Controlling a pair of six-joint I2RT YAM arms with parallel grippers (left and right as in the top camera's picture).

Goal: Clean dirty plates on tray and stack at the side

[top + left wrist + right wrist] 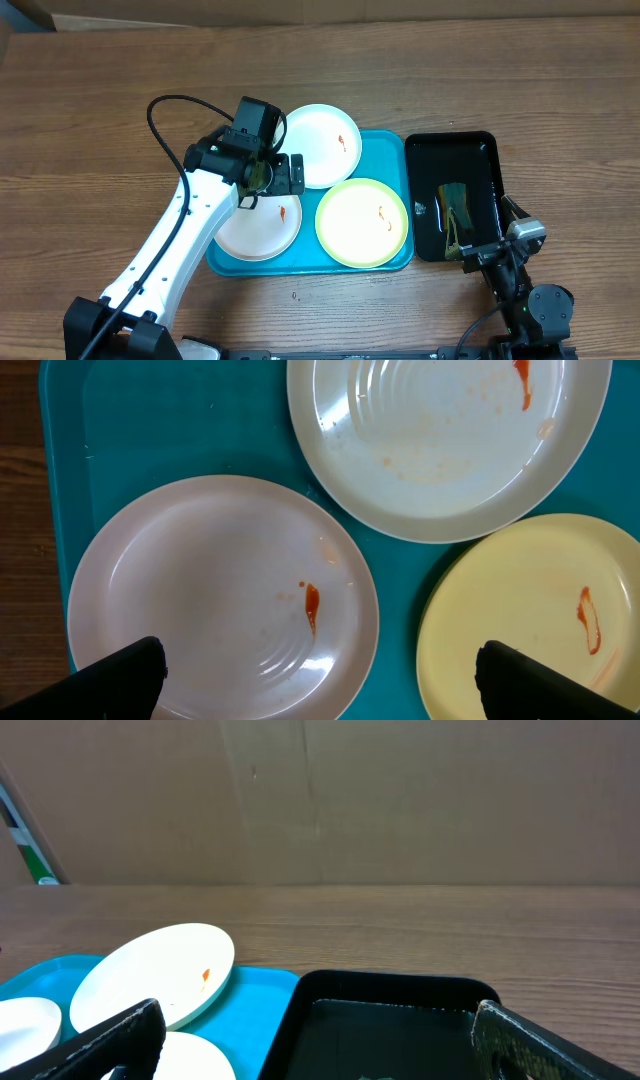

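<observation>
The turquoise tray [385, 155] holds three plates, each with an orange-red smear. A white plate [320, 145] leans on the back rim. Another white plate [262, 230] lies front left, and the yellow-green plate [362, 222] front right. My left gripper [285, 172] hovers open above the tray between the two white plates. In the left wrist view its jaws [320, 685] span the front white plate [220, 600] and the yellow-green plate [540, 620], with the back white plate [450, 440] beyond. My right gripper [490, 250] is open and empty at the black tray's front edge.
A glossy black tray [450, 137] with dark liquid and a sponge [455, 205] stands right of the turquoise tray. The right wrist view shows its rim [400, 982], the back white plate [150, 975] and a cardboard wall behind the wooden table.
</observation>
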